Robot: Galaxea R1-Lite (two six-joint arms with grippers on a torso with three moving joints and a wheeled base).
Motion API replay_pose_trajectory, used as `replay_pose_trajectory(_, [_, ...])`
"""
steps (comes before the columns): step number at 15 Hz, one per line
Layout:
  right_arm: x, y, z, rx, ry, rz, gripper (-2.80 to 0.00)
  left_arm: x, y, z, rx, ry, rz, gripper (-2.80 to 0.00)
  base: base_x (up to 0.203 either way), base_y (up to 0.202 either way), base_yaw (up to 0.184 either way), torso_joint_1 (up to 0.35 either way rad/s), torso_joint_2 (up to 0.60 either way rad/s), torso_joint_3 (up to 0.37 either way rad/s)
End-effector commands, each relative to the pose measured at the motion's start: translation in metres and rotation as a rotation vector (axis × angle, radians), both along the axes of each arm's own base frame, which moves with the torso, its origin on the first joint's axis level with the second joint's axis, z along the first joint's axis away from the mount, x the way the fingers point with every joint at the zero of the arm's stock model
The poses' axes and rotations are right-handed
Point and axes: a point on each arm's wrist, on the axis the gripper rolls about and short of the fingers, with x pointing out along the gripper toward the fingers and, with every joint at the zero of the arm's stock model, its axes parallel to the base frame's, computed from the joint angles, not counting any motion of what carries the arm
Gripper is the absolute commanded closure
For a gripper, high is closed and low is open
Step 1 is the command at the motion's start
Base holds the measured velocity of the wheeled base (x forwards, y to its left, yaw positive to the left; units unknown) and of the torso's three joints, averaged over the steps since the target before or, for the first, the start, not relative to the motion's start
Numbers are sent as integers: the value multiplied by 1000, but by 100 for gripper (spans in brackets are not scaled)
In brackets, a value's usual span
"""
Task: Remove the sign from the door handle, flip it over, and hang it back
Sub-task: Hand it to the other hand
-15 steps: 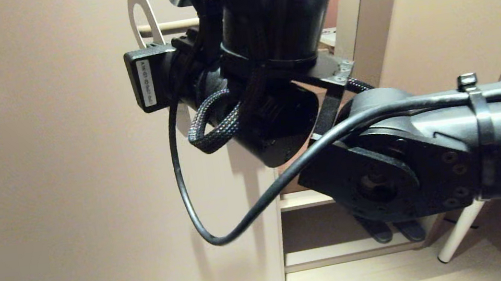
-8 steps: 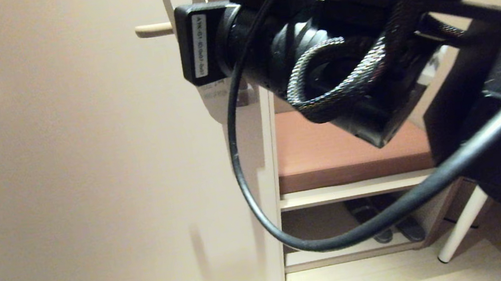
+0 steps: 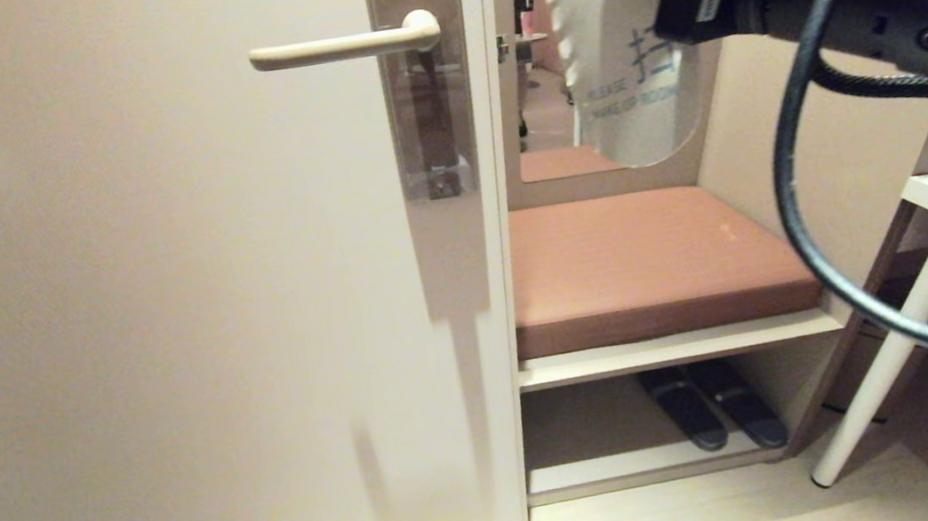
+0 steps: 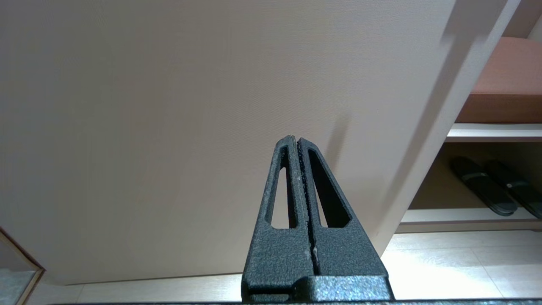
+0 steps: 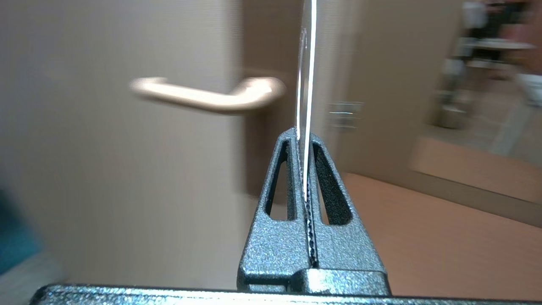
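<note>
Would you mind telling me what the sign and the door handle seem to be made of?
The sign looks like thin stiff card or plastic with a smooth white printed face: edge-on in the right pincer it is a straight, slim line. The door handle appears to be cream-coated metal or plastic, with a smooth satin sheen and rounded end.

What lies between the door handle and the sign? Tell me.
In the head view, between the door handle and the sign held by the right hand lie the brown backplate and the door's edge; nothing hangs on the handle.
</note>
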Motion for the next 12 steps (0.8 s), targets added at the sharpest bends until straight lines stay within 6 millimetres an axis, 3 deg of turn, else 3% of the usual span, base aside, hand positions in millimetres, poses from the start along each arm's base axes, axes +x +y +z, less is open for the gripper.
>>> replay_pose_trajectory(1, [-5,-37,13,24,-33,-95,0,0,0,0,-1,-1,1,0,0,0,0,0,0,0])
replay_pose_trajectory(4, [3,-89,8,-31,-13,-307,0,0,0,0,-1,-1,1,0,0,0,0,0,0,0])
replay_pose_trajectory(6, [-9,-120,-9,-88,18,-426,0,0,0,0,-1,-1,1,0,0,0,0,0,0,0])
replay_pose_trajectory(9, [-44,-155,-39,-129,64,-552,0,0,0,0,-1,-1,1,0,0,0,0,0,0,0])
replay_pose_trajectory(12, [-87,-172,-78,-161,115,-604,0,0,0,0,-1,-1,1,0,0,0,0,0,0,0])
